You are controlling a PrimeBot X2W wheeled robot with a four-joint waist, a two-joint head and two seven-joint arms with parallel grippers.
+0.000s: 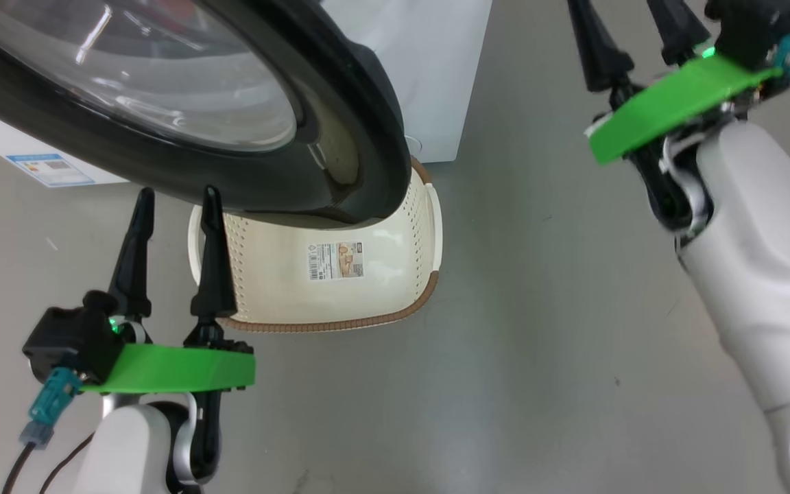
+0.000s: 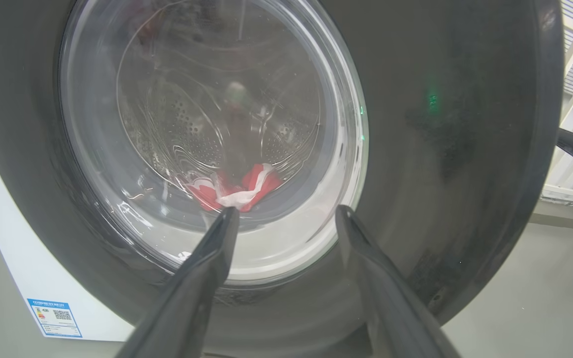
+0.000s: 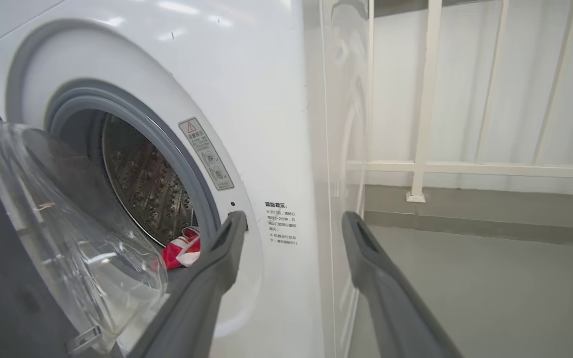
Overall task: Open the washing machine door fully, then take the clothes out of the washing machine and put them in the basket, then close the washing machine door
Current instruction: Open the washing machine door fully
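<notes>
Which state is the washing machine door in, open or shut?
Open. The door stands clear of the grey ring, with the drum and red clothes showing in the gap.

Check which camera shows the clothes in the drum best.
Left wrist view: the clothes sit mid-frame, red with white trim, though seen through the washing machine door glass. Right wrist view catches a smaller patch directly, past the door's edge. Head view looks down on the door.

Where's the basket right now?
Head view, centre: the basket sits on the floor in front of the washing machine, partly under the open door, just right of the left gripper.
</notes>
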